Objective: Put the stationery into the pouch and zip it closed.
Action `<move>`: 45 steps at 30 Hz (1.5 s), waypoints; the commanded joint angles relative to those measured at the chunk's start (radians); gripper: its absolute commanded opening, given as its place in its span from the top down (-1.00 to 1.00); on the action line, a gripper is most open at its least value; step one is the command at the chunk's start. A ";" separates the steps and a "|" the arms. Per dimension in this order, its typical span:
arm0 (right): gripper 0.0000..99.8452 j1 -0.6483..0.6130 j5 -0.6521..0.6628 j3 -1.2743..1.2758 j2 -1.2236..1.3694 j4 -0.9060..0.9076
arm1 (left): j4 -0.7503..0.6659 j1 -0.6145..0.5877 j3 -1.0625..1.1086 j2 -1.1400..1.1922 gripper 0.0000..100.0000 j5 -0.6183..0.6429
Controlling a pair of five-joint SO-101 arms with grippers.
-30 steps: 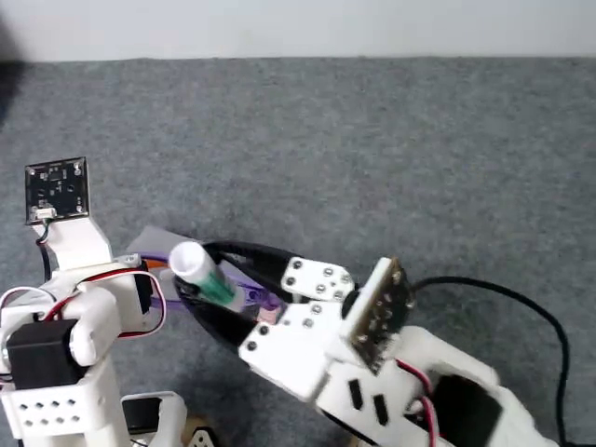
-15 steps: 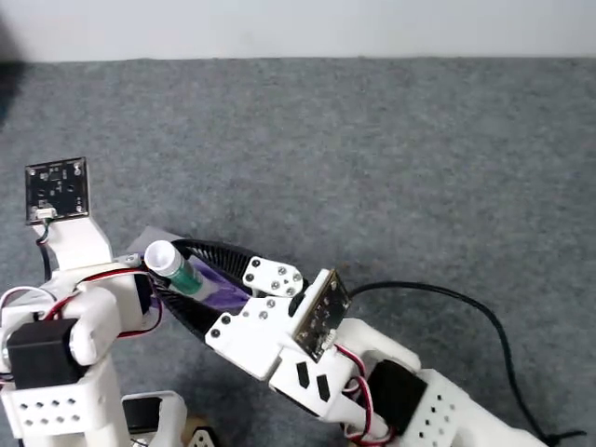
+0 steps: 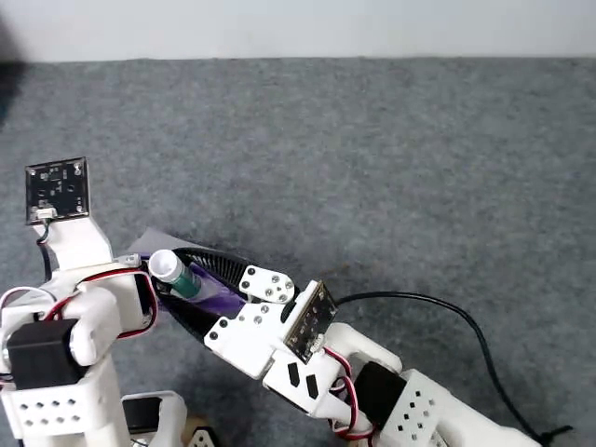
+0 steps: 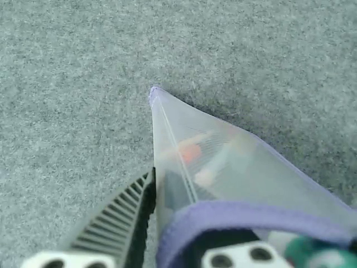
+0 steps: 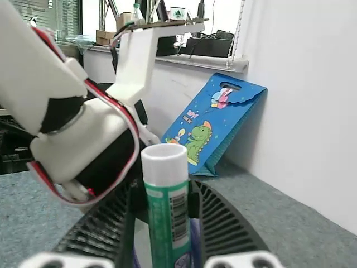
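Mat (image 3: 419, 168): glue stick (image 5: 166, 218) in right pincer (image 5: 163, 192)

A green, white-capped glue stick (image 3: 177, 274) stands tilted at the mouth of the translucent, purple-edged pouch (image 4: 234, 167).

From above, you see the white top and some of the green body of the glue stick (image 3: 166, 264). Its lower part is hidden between the black fingers of the right gripper (image 3: 173, 280). Most of the pouch (image 3: 222, 294) is hidden under the two arms, and the bottom edge cuts off both arms.

In the left wrist view, the pouch runs off the bottom and right edges. The left gripper (image 4: 159, 212) is cut off at the bottom too. Through the cloudy pouch wall you see a blurry orange shape (image 4: 189, 152) and a pale shape (image 4: 209, 170). You cannot tell what they are.

In the right wrist view, the bottom edge cuts off the glue stick.
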 commanded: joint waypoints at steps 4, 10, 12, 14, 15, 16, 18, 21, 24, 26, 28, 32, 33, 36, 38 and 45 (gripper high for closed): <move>0.83 0.053 0.052 -0.081 -0.022 0.173 | 0.015 -0.005 -0.015 -0.014 0.97 0.012; 0.58 0.054 0.018 -0.252 -0.018 0.389 | 0.015 -0.003 -0.015 -0.014 0.97 0.012; 0.58 0.054 0.018 -0.288 -0.021 0.435 | 0.015 -0.003 -0.015 -0.014 0.97 0.012; 0.58 0.054 0.017 -0.333 -0.021 0.492 | 0.015 -0.003 -0.015 -0.014 0.97 0.012; 0.58 0.054 0.015 -0.361 -0.021 0.526 | 0.015 -0.003 -0.015 -0.014 0.97 0.012; 0.58 0.054 0.012 -0.387 -0.021 0.559 | 0.015 -0.002 -0.015 -0.014 0.97 0.012; 0.58 0.054 -0.020 -0.436 -0.021 0.633 | 0.015 -0.002 -0.015 -0.014 0.97 0.012; 0.60 0.054 -0.078 -0.505 -0.021 0.769 | 0.015 -0.002 -0.015 -0.014 0.97 0.012; 0.68 0.059 -0.146 -0.569 -0.021 0.891 | 0.015 0.000 -0.015 -0.014 0.97 0.012; 0.77 0.076 -0.190 -0.618 -0.021 0.998 | 0.015 0.000 -0.015 -0.014 0.97 0.012; 0.82 0.077 -0.221 -0.666 -0.021 1.110 | 0.015 0.000 -0.015 -0.014 0.97 0.012; 0.83 0.077 -0.233 -0.706 -0.021 1.302 | 0.015 0.000 -0.015 -0.014 0.97 0.012; 0.83 0.077 -0.233 -0.707 -0.021 1.336 | 0.015 0.000 -0.015 -0.014 0.97 0.012; 0.83 0.077 -0.235 -0.707 -0.021 1.435 | 0.015 0.000 -0.015 -0.014 0.97 0.011; 0.82 0.082 -0.236 -0.704 -0.015 1.486 | 0.015 0.000 -0.015 -0.014 0.97 0.011; 0.51 0.082 -0.285 -0.555 -0.012 1.471 | 0.015 0.000 -0.013 -0.014 0.97 0.011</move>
